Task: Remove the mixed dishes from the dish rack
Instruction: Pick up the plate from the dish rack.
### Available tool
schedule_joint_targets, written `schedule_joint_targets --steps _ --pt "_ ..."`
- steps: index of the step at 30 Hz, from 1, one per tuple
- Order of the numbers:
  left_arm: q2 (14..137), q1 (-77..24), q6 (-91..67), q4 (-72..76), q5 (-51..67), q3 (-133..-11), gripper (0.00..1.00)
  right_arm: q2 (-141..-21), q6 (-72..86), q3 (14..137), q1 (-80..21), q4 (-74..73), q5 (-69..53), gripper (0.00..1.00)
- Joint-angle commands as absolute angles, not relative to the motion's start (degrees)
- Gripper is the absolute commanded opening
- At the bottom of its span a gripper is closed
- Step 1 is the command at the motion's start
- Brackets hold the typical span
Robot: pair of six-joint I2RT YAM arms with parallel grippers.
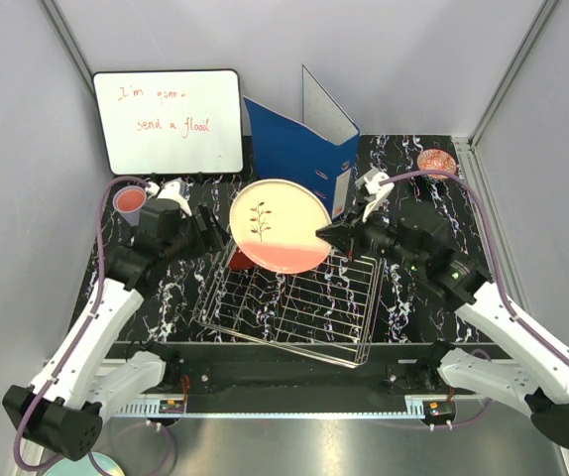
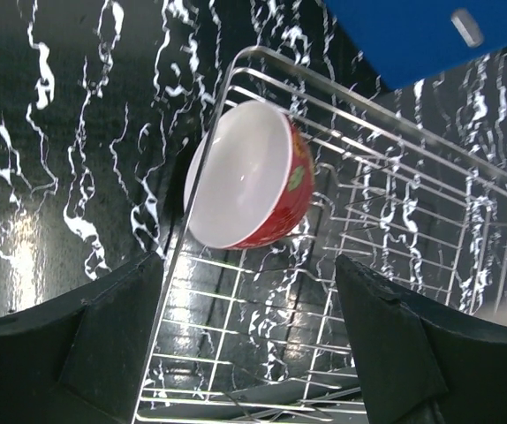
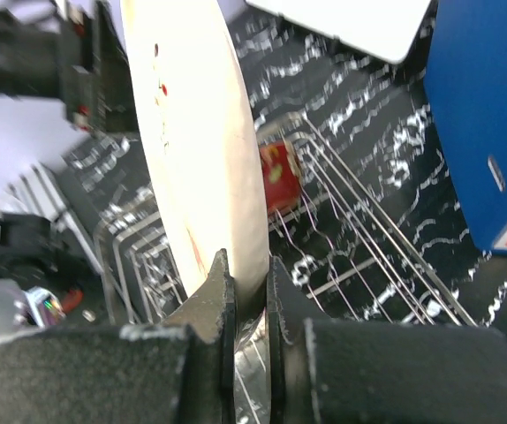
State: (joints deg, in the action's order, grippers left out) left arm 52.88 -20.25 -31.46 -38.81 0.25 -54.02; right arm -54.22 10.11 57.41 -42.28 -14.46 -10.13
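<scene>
- Black marbled worktop [image 1: 408, 317] carries the dish rack [image 1: 294, 307], red-patterned bowl [image 2: 253, 177] inside.
- Right gripper [image 3: 246, 265] pinches the plate [image 1: 280, 226] by its rim, upright at the rack's far side.
- Left gripper [image 2: 245, 265] wide, empty, above the bowl.

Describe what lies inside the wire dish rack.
One red-patterned bowl, tipped on its side, sits in a corner of the dish rack. The plate, pinched by the right claw, hides that rack's far edge from above, so more could lie there.
</scene>
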Motion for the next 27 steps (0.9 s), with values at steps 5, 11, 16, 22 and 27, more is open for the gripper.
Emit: schedule_joint_targets --steps 5,11,16,22,27 --pt "45.3 -20.5 -33.4 -25.2 7.0 -55.4 0.88 -52.1 22.0 64.9 -42.4 -8.6 -5.3 0.0" --pt "38.8 -20.5 -38.7 -10.6 15.4 -51.3 0.91 -53.2 34.3 67.3 -42.4 -12.2 3.9 0.0" --pt "39.3 -20.5 -43.8 -1.9 22.9 -48.3 0.91 -54.8 42.3 69.2 -42.2 -14.1 4.7 0.0" --pt "39.5 -20.5 -47.8 10.4 30.5 -42.6 0.91 -54.1 50.8 70.9 -41.8 -12.8 4.4 0.0" --pt "39.2 -20.5 -46.9 11.0 29.6 -41.9 0.91 -52.4 54.3 71.5 -41.8 -11.5 6.0 0.0"
